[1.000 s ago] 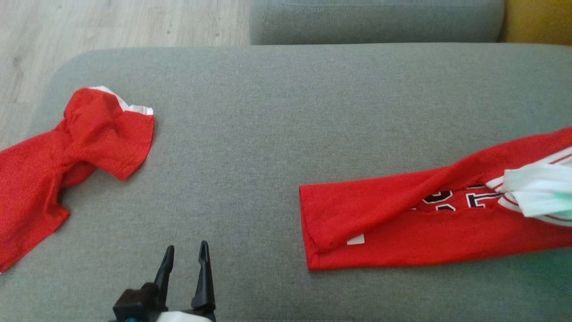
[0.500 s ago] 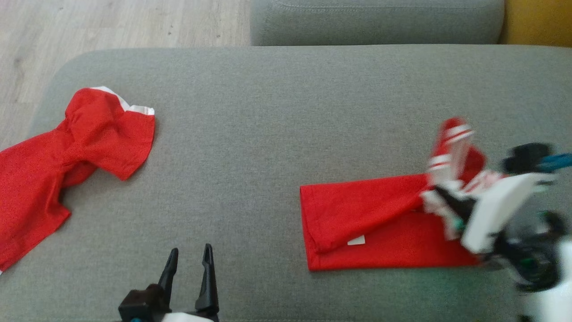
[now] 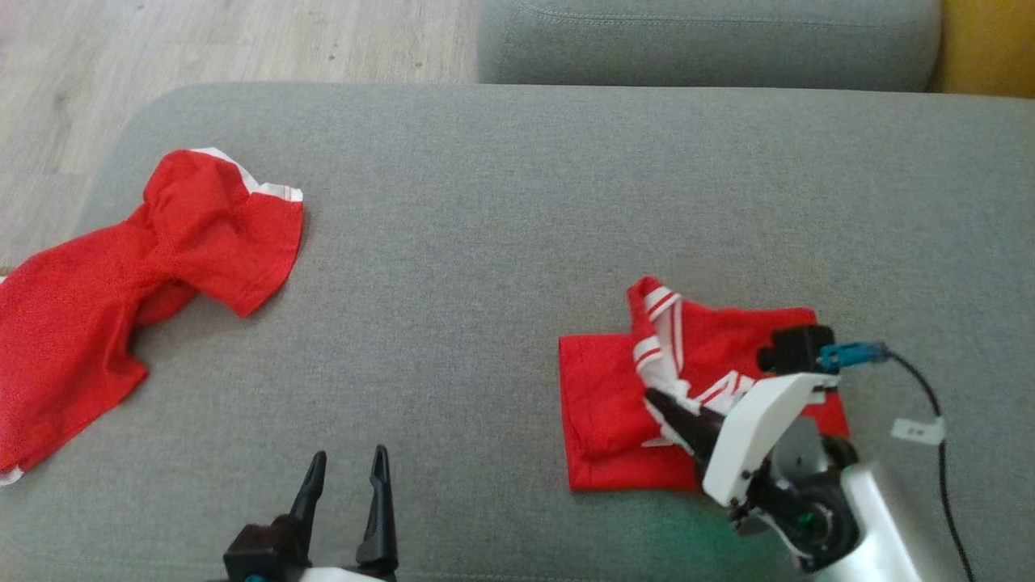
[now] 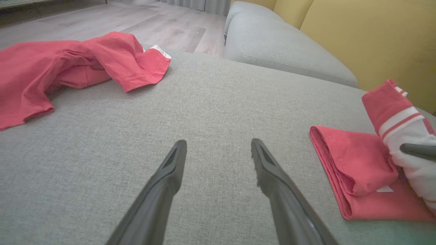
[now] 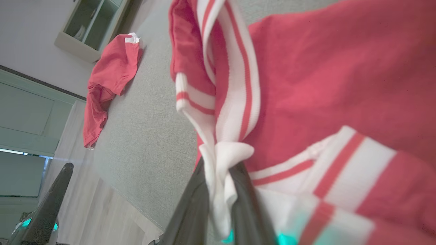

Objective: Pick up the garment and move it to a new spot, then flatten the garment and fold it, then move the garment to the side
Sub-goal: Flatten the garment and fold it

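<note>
Around the work, a second red garment point(image 3: 145, 267) with a white-edged sleeve lies crumpled at the far left of the grey couch seat point(image 3: 485, 202), one end drooping over the seat's edge. It is well apart from the task's piece. Behind the seat are another grey cushion point(image 3: 703, 40), a yellow backrest point(image 3: 986, 40) and pale wooden floor point(image 3: 202, 40). A black cable point(image 3: 942, 453) with a white tag point(image 3: 918, 430) trails from a blue connector point(image 3: 849, 354) on the right arm. Bare grey fabric lies between the two arms, with nothing on it.

The marks on the cable tag are too small to read. A small white label point(image 4: 385, 189) sits on the red garment's lower layer; any print on it cannot be made out.

The task's garment point(image 3: 602, 396), a red top with white-and-red striped trim, lies folded into a compact block at the right of the seat. One striped edge point(image 3: 659, 307) stands up from it. The right jaws are closed narrow on a bunch of the white trim point(image 5: 221, 170), pinched between the two dark fingers and raised just above the folded layers. The left jaws stand wide apart, holding nothing, over bare seat at the lower left, well away from the garment.
</note>
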### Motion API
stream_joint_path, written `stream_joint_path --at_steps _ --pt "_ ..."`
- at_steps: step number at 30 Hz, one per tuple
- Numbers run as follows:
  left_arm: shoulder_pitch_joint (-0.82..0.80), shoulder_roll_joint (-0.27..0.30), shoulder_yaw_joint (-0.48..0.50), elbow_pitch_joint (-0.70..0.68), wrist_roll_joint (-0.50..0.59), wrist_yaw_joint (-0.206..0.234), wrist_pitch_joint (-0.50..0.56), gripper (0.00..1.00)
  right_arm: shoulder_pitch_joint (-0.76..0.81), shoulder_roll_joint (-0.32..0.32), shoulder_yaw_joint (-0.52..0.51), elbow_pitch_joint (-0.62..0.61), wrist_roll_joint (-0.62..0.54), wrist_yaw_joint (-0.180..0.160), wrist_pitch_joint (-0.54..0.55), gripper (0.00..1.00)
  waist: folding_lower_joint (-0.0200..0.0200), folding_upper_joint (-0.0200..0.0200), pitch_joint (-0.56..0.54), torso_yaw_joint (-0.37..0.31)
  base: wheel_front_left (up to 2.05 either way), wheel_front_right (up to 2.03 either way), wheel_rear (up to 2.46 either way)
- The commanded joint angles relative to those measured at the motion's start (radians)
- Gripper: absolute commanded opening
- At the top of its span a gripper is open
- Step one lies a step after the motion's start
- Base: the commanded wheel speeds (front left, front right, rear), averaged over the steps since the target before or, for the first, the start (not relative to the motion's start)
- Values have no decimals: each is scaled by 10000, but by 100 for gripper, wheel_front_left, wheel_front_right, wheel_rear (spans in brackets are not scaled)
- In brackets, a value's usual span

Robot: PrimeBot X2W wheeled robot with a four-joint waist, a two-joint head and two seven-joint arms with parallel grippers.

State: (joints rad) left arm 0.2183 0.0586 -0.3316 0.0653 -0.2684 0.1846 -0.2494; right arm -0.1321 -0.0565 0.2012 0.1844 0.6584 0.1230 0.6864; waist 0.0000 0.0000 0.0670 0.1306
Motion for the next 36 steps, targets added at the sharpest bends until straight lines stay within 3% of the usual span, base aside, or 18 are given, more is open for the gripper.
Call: stream_joint_path --at_steps 1,14,16,17,18,19,26,29,31,34,36 --pt "-462 -83 408 -277 93 -51 -124 100 -509 59 411 -145 206 77 -329 0 0 0 3 9 0 0 0" --pt "-642 -83 584 19 251 -256 -124 100 -1720 61 1650 1797 1253 77 -1660 0 0 0 -36 67 0 0 0" --pt "-649 -83 602 37 262 -267 -124 100 -1774 61 1749 1890 1381 77 -1738 5 0 0 -45 69 0 0 0" --pt "-648 -83 623 49 272 -276 -124 100 -1817 61 1878 1941 1578 77 -1812 35 0 0 -51 67 0 0 0" --pt "-643 -83 650 57 281 -285 -124 100 -1843 61 2015 1965 1857 77 -1874 77 0 0 -51 57 0 0 0" --pt "-636 -83 678 58 285 -289 -124 100 -1873 62 2123 2000 2092 77 -1965 100 0 0 -47 38 0 0 0" --pt "-498 -83 877 99 317 -300 -124 100 -2081 62 2623 1476 3713 77 -3214 100 0 0 -116 -303 0 0 0" --pt "-457 -83 1020 79 355 -311 -124 100 -1953 62 2453 853 3828 77 -3789 100 0 0 -210 -477 0 0 0" --pt "-403 -83 1132 39 383 -311 -124 100 -1784 46 2009 492 2760 77 -4214 100 0 0 -282 -600 0 0 0" --pt "-313 -83 1297 -58 469 -363 -124 100 -961 -275 781 -421 22 77 -4880 100 0 0 -429 -755 0 0 0" --pt "-277 -83 1402 -101 498 -376 -124 100 -386 -344 183 -916 -953 77 -4984 100 0 0 -506 -815 0 0 0"
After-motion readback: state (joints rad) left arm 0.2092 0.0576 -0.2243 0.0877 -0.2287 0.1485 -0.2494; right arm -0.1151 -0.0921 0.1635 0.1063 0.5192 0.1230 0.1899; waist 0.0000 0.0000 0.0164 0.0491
